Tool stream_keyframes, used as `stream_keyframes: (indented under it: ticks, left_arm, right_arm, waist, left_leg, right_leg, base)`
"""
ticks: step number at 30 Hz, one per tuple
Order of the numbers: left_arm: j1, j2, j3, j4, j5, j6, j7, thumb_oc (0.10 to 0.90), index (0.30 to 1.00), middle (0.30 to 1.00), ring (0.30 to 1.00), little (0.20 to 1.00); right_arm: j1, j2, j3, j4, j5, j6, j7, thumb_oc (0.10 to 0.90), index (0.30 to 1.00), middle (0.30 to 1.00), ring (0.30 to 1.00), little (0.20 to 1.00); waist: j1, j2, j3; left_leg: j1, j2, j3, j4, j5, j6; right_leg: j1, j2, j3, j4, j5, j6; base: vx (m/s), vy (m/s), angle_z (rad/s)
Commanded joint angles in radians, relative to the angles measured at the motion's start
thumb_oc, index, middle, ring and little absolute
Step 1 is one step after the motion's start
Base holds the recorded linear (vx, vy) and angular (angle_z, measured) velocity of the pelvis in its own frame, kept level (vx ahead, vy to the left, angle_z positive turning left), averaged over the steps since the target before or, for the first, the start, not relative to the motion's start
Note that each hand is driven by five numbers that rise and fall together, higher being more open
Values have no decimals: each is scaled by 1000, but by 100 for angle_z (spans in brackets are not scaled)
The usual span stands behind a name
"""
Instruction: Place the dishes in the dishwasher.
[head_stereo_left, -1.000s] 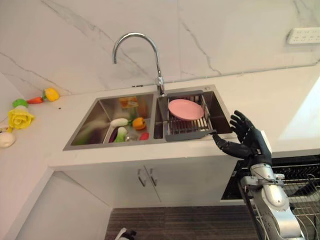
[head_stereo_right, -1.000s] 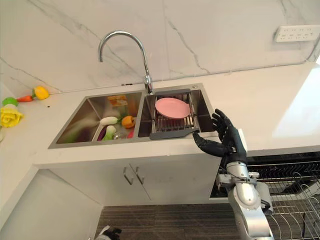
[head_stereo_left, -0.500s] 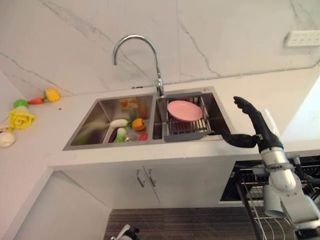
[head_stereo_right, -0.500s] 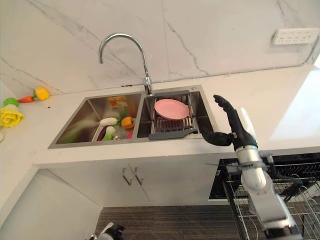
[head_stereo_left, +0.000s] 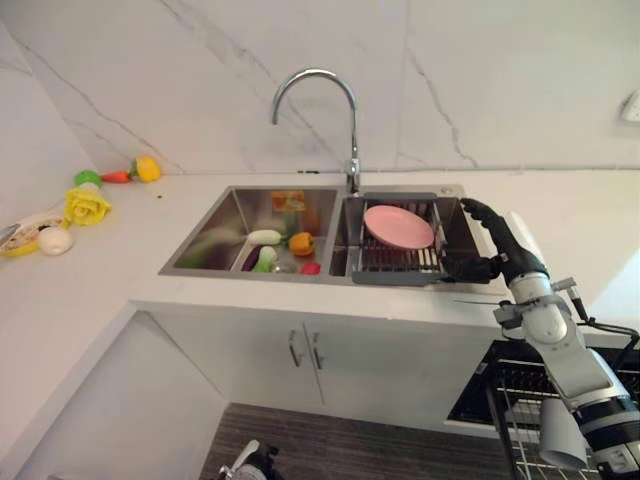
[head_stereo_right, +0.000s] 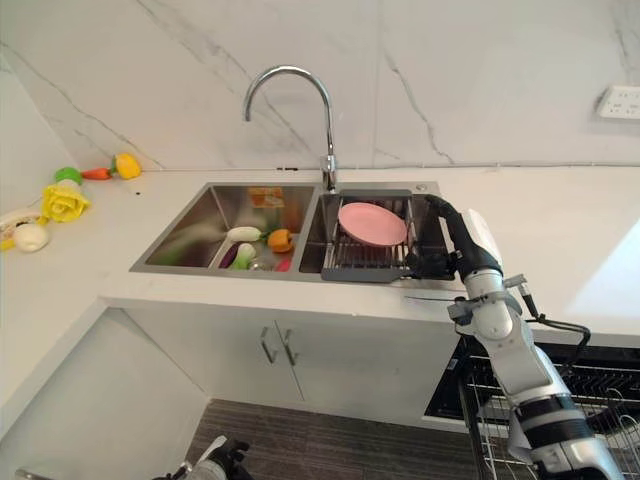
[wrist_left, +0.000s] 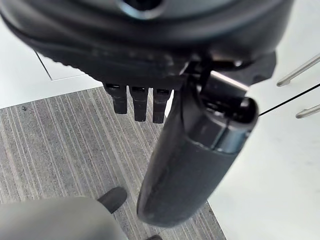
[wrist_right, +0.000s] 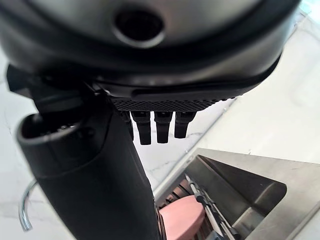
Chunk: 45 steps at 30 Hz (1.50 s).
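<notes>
A pink plate (head_stereo_left: 398, 225) lies on a dark drying rack (head_stereo_left: 400, 266) set in the right basin of the steel sink (head_stereo_left: 200, 240). My right hand (head_stereo_left: 508, 248) hovers over the sink's right rim beside the rack, open, fingers stretched toward the back and thumb pointing at the rack, holding nothing. In the right wrist view its straight fingers (wrist_right: 157, 127) end short of the plate (wrist_right: 182, 220). The left hand (wrist_left: 192, 160) hangs open above the wooden floor beside the white cabinet. The dishwasher's wire basket (head_stereo_left: 520, 410) stands pulled out at the lower right, under my right arm.
A curved faucet (head_stereo_left: 318, 90) rises behind the sink's divider. Toy vegetables (head_stereo_left: 278, 248) lie in the left basin. More toy food and a yellow flower (head_stereo_left: 85, 203) sit on the counter's left end. Cabinet doors with handles (head_stereo_left: 305, 350) are below the sink.
The camera has shifted, moving the whole scene right. My right hand has turned and moved a little by the sink's right rim, beside the rack.
</notes>
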Motion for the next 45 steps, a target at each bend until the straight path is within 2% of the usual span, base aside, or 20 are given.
stream_keyframes:
  ticks: [1,9,19,25,29,32,34,42,44,45]
  left_arm:
    - [34,48,-102,99,-16,7,11,800,900,900,900,900]
    - [35,45,-110,115,-44,6,26,800,900,900,900,900]
    - [54,55,-105,118,-65,1,33,800,900,900,900,900]
    - [62,60,-94,119,-91,-2,52,800,900,900,900,900]
    - [64,61,-92,121,-92,-1,54,800,900,900,900,900]
    - [78,71,-67,132,-88,4,79,800,900,900,900,900]
    - [85,74,-52,138,-95,5,88,800,900,900,900,900]
    - [102,84,-32,140,-105,3,127,800,900,900,900,900]
    - [104,83,-34,133,-102,0,143,800,900,900,900,900]
    - [104,83,-34,133,-102,0,143,800,900,900,900,900]
  right_arm:
    - [-194,-72,-4,-8,22,-43,-25,800,900,900,900,900]
    - [-334,-99,120,118,11,-25,-2,800,900,900,900,900]
    - [-383,-85,184,222,22,-15,11,800,900,900,900,900]
    - [-421,-88,230,333,-18,0,-6,800,900,900,900,900]
    - [-427,-85,235,343,-32,1,-13,800,900,900,900,900]
    - [-429,-81,225,377,-112,7,-74,800,900,900,900,900]
    - [-420,-78,210,394,-117,8,-98,800,900,900,900,900]
    - [-400,-66,146,472,-167,19,-241,800,900,900,900,900]
    - [-398,-72,138,497,-232,37,-306,800,900,900,900,900]
    - [-398,-72,138,497,-232,37,-306,800,900,900,900,900]
  waist:
    - [56,-72,-47]
    - [82,-91,-44]
    - [110,-105,-38]
    - [133,-117,-30]
    - [136,-119,-27]
    - [156,-126,-17]
    - [165,-128,-12]
    - [200,-130,11]
    - [213,-129,18]
    - [213,-129,18]
  left_leg:
    - [-57,11,-20,6,8,-90]
    - [-59,9,-32,6,8,-90]
    - [-65,6,-46,6,10,-92]
    - [-76,5,-63,6,13,-96]
    - [-78,5,-66,6,13,-96]
    - [-94,3,-81,6,18,-99]
    - [-95,1,-87,6,8,-101]
    - [-142,-5,-126,6,24,-106]
    - [-160,-9,-141,6,29,-108]
    - [-160,-9,-141,6,29,-108]
  right_leg:
    - [8,-60,-24,33,-92,69]
    - [16,-65,-42,32,-90,72]
    - [23,-72,-63,30,-91,74]
    - [26,-77,-84,28,-93,76]
    - [26,-78,-87,28,-92,76]
    - [20,-80,-105,26,-94,78]
    - [27,-82,-113,23,-104,78]
    - [7,-88,-158,21,-105,79]
    - [1,-91,-178,18,-106,81]
    - [1,-91,-178,18,-106,81]
  base:
    - [-5,8,11]
    - [1,8,4]
    - [4,10,9]
    - [10,4,7]
    - [16,-1,7]
    - [20,4,11]
    - [29,-4,19]
    - [5,-4,25]
    - [11,4,43]
    - [15,2,31]
